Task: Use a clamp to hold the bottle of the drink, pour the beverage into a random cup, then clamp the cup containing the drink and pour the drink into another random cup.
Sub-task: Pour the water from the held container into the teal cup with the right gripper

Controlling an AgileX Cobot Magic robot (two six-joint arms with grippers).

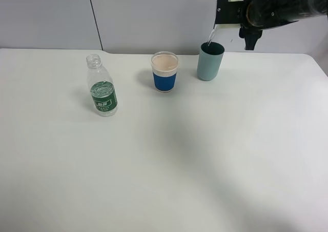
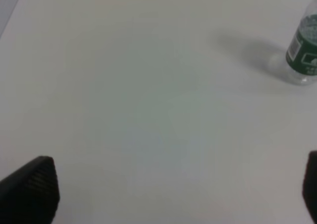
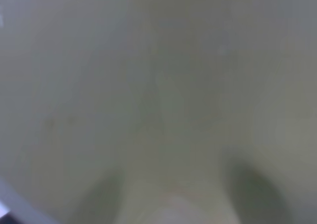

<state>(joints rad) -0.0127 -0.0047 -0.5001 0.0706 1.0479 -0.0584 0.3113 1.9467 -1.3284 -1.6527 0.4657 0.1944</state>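
An uncapped clear bottle with a green label stands on the left of the white table; the left wrist view shows its lower part. My left gripper hangs open over bare table, well away from the bottle. A cup with a blue sleeve stands mid-back, a teal cup to its right. My right gripper is shut on a tilted pale cup above the teal cup. A thin stream falls from it into the teal cup. The right wrist view is a whitish blur.
A grey wall runs close behind the cups. The table's back edge passes just behind the teal cup. The right arm reaches in from the upper right.
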